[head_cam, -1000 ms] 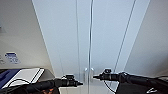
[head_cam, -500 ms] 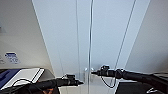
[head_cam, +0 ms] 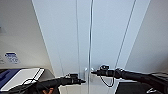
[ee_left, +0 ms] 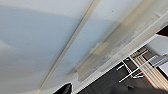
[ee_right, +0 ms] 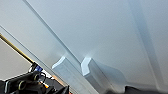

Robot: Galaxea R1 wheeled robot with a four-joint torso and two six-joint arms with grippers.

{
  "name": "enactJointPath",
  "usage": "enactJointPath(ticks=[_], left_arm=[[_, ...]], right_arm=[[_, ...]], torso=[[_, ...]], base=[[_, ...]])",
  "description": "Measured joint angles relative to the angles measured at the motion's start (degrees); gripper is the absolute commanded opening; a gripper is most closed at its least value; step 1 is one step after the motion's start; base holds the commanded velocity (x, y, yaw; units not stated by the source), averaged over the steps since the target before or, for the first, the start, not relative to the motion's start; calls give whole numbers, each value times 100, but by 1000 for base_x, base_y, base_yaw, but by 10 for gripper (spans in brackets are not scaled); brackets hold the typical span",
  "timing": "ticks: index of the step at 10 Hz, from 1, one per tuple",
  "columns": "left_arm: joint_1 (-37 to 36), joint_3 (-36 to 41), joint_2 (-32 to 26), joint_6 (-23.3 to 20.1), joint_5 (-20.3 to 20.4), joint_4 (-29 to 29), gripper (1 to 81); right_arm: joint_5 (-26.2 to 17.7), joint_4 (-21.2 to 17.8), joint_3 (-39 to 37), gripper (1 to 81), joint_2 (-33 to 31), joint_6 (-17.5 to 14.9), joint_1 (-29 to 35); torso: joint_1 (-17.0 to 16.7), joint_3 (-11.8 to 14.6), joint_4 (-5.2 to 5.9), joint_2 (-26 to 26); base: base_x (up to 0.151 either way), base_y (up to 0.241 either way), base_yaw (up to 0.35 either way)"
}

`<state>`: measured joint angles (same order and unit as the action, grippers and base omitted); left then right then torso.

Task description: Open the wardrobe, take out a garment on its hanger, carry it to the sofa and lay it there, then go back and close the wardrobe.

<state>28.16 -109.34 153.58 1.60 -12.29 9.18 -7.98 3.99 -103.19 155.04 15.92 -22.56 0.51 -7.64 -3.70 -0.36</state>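
The wardrobe stands right in front of me in the head view, tall and white, with both doors shut along the middle seam. Its two small white handles sit side by side at the seam. My left gripper points at the seam from the left, just below the handles. From the right, my right gripper reaches level with the right handle and almost touches it. The right wrist view has both handles close up on the white door. A flat door panel of the wardrobe shows in the left wrist view.
A dark-edged surface with a white and blue flat item lies low at the left of the wardrobe. Pale walls flank the wardrobe on both sides. In the left wrist view, a white metal frame stands on dark floor beside the wardrobe.
Both arms have crept inward toward the wardrobe's middle seam; the left gripper has moved the most. The doors have stayed shut.
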Motion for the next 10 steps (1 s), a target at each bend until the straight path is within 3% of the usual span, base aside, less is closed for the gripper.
enactJointPath(ticks=[6, 10], left_arm=[[-124, -478, 411, -2, 9, 0, 811], [-129, -1296, 1164, 0, -88, -133, 811]], right_arm=[[-118, 190, -469, 811, 513, 6, -61], [-124, 212, -466, 811, 511, 4, -80]], torso=[[0, -2, 0, 2], [0, -2, 0, 4]], base=[[0, 0, 0], [0, 0, 0]])
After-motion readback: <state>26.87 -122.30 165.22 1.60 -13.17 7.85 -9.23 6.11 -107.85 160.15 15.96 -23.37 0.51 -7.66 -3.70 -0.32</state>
